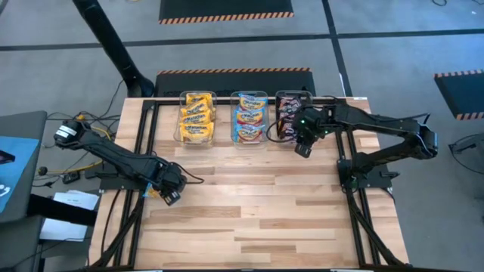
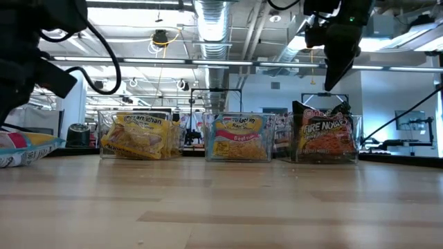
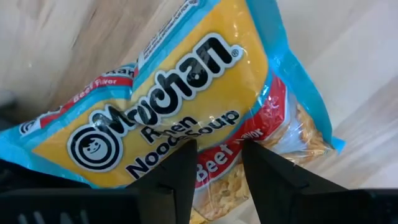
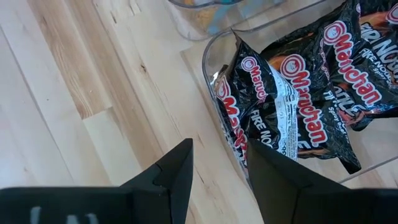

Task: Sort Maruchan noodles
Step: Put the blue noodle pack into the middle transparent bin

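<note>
A light-blue-and-yellow Maruchan packet (image 3: 186,93) lies flat on the table near its left edge (image 2: 24,146). My left gripper (image 3: 217,163) points down over it, open, with one fingertip over each side of the packet's red band (image 1: 170,193). At the far side stand three clear bins: yellow-orange packets (image 1: 197,117), light-blue packets (image 1: 249,119) and black-red packets (image 4: 298,93). My right gripper (image 4: 219,163) hangs open and empty above the near edge of the black-red bin (image 1: 304,146).
The three bins (image 2: 239,138) stand in a row along the far edge. Bare wooden tabletop (image 1: 257,204) stretches between the arms and toward the near edge. Dark frame rails (image 1: 144,143) run along the table's left and right sides.
</note>
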